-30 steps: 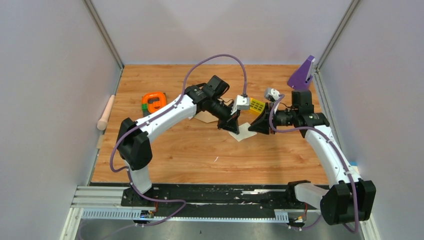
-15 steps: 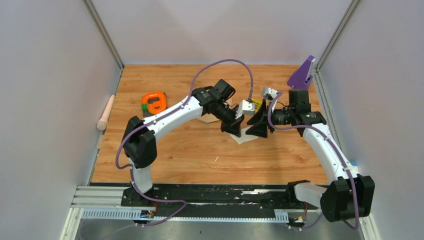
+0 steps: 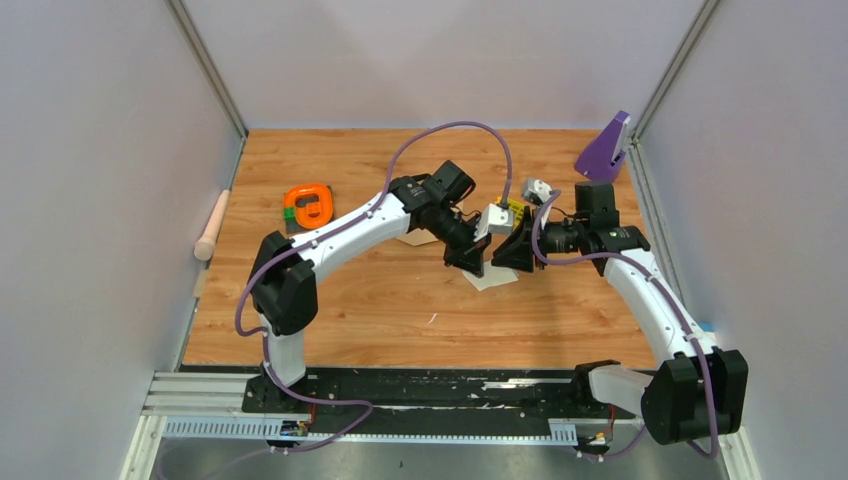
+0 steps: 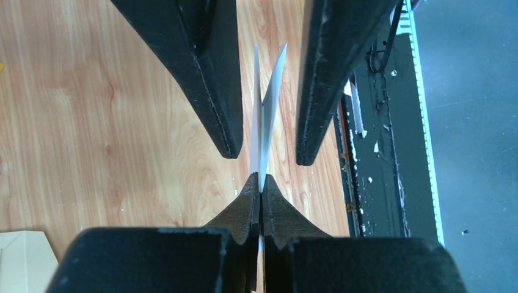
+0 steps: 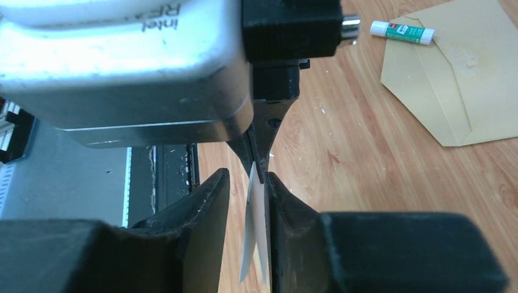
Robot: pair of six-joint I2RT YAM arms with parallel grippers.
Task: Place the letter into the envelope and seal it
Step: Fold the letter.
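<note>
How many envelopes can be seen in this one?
1. The envelope lies flat on the table with the glue stick at its edge; in the top view the left arm covers most of it. Another could be hidden beneath the arms.

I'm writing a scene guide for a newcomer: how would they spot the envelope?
On the wooden table, look mid-table, partly under the left arm. The envelope lies flat there, a glue stick at its edge. It is tan-brown kraft paper, unlike the white letter pinched in the left fingers.
</note>
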